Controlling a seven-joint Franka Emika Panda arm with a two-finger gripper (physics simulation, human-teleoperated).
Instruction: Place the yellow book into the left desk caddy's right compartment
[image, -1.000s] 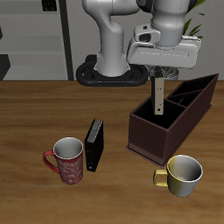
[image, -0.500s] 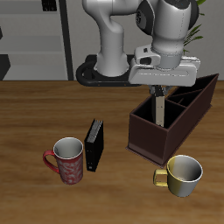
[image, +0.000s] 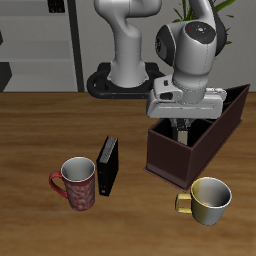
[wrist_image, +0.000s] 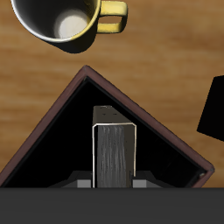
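My gripper (image: 183, 120) is shut on the yellow book (wrist_image: 115, 156) and holds it upright, low inside the left desk caddy (image: 188, 152), a dark reddish-brown open box. The book is in the caddy's end compartment nearer the table's front edge, with its lower part below the rim. In the wrist view the gripper (wrist_image: 114, 183) clamps the book's top edge, and the caddy's walls (wrist_image: 52, 122) form a corner around the book. In the exterior view the book is mostly hidden by the gripper and the caddy wall.
A yellow mug (image: 208, 199) stands just in front of the caddy and also shows in the wrist view (wrist_image: 66, 22). A black book (image: 107, 165) stands upright beside the caddy, with a red mug (image: 77, 182) nearer the front edge.
My gripper has come straight down with the yellow book. The book hung above the caddy's rim before and is now sunk into the compartment.
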